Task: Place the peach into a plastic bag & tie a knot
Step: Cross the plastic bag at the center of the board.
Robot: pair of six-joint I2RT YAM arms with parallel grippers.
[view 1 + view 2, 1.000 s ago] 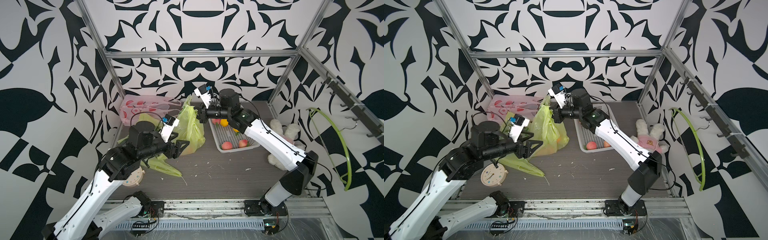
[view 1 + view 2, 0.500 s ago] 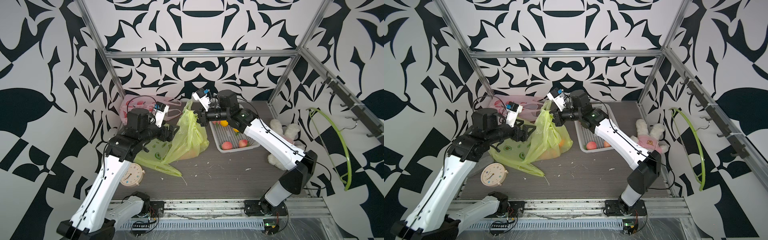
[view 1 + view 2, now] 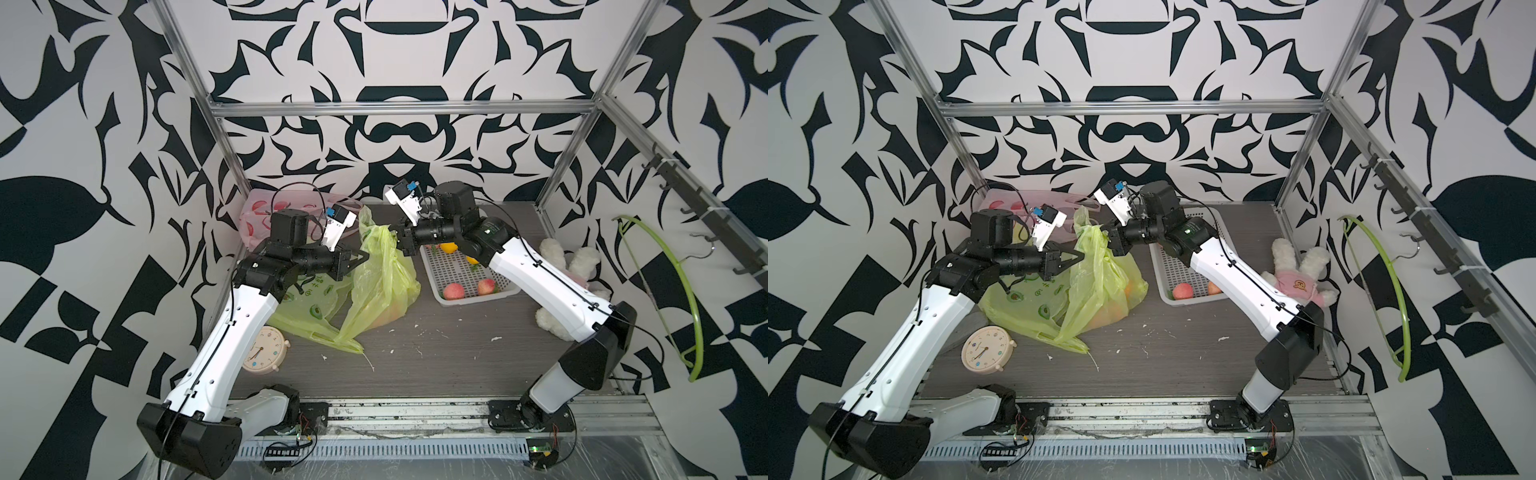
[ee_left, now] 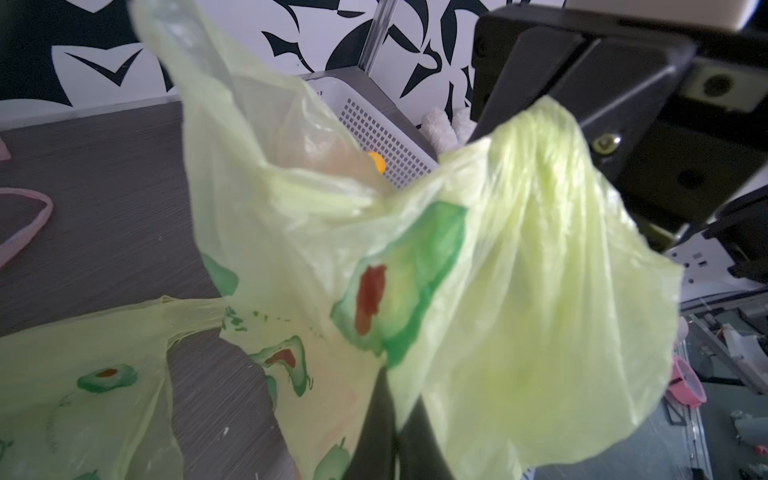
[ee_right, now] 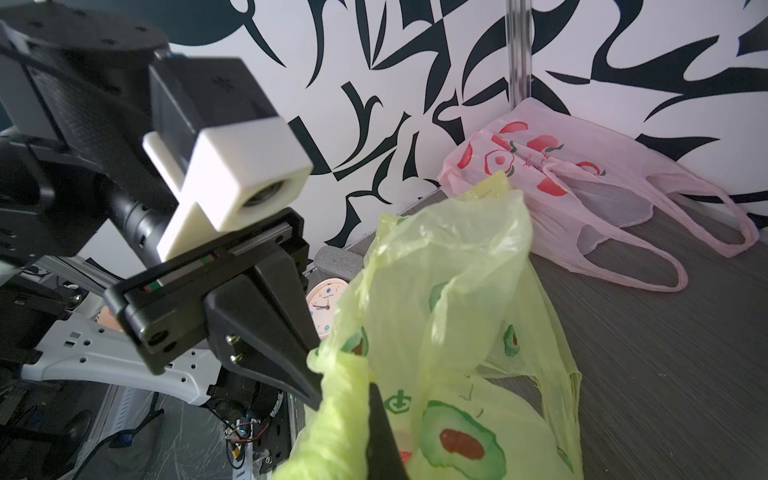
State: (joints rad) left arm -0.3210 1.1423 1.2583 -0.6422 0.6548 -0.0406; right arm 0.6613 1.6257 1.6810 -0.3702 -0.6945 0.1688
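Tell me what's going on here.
Both arms are working the green plastic bag on the table. The right gripper holds one handle up; the left gripper has its jaws shut on the bag beside it. A peach shows through the bag's side. No knot yet.

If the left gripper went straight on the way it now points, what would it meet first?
The green bag: the left gripper, jaws shut, appears to pinch the bag's gathered top, so it would likely press further into that plastic.
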